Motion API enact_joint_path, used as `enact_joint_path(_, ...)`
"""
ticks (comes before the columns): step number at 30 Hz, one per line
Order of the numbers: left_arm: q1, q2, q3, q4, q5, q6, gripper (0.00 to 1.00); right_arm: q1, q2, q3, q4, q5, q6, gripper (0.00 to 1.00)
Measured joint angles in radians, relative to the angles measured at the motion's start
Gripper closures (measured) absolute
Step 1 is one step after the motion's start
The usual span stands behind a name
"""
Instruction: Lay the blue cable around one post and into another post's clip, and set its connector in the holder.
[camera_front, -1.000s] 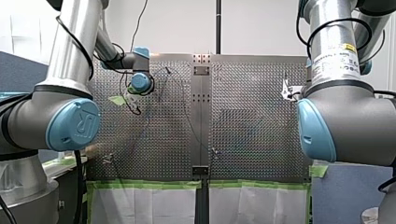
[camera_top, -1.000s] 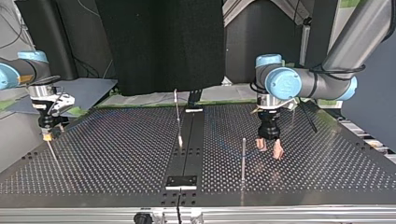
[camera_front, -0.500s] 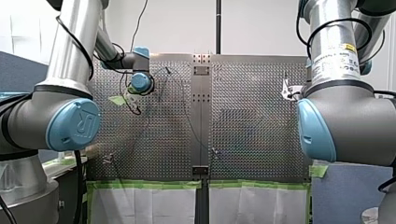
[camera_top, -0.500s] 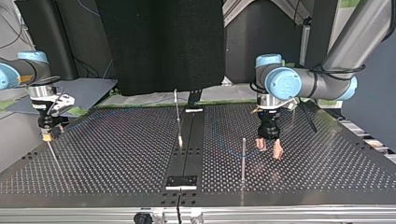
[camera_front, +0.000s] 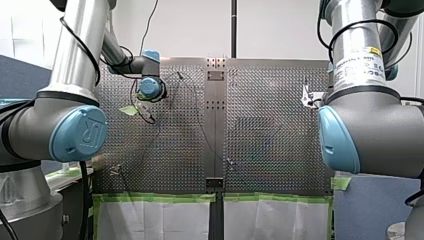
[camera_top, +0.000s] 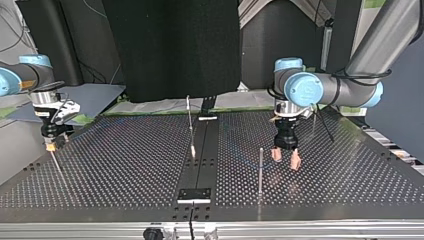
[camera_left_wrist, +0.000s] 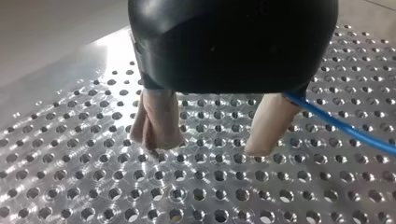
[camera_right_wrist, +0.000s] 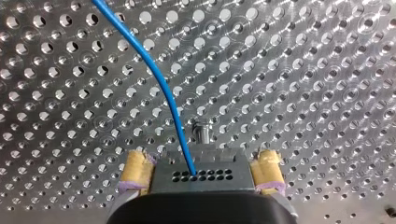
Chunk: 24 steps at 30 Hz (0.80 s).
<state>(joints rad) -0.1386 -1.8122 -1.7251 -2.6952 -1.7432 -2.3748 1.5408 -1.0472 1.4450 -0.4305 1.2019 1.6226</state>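
Observation:
The blue cable (camera_right_wrist: 159, 79) runs over the perforated table (camera_right_wrist: 327, 70) into a grey connector (camera_right_wrist: 219, 164). My right gripper (camera_right_wrist: 201, 161) is shut on that connector, a yellow pad against each side; in the top view it hangs at the left edge (camera_top: 50, 145). My left gripper (camera_top: 285, 158) stands open just above the table, beside a tall thin post (camera_top: 260, 170). In the left wrist view its beige pads (camera_left_wrist: 156, 126) have nothing between them (camera_left_wrist: 208, 145), and the cable (camera_left_wrist: 336, 126) passes outside one finger. A second post (camera_top: 190, 125) stands mid-table.
A small pin (camera_right_wrist: 201, 131) sticks up from the table just ahead of the connector. A small dark plate (camera_top: 194, 194) sits on the centre strip near the top view's front edge. Green tape (camera_front: 160, 198) lines the table edge in the front view.
My left gripper has shifted slightly toward the tall post and turned a little, so its pads stand more level. My right arm has not moved.

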Motion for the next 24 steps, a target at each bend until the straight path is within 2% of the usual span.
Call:
enact_joint_path(4,-0.004,0.006,0.0,-0.015,-0.017,-0.016,0.0,0.0,0.0,0.0,0.0,0.0,-0.001,0.0)
enact_joint_path(8,-0.009,0.019,0.0,-0.03,-0.05,-0.008,0.0,0.0,0.0,0.0,0.0,0.0,-0.002,0.0)
enact_joint_path(18,-0.036,0.03,0.0,-0.101,-0.082,0.07,0.0,0.001,0.0,0.0,0.001,0.0,-0.003,0.0)
enact_joint_path(24,-0.057,0.044,-0.003,-0.128,-0.117,0.107,0.0,0.001,0.0,0.0,0.002,-0.001,-0.004,0.0)
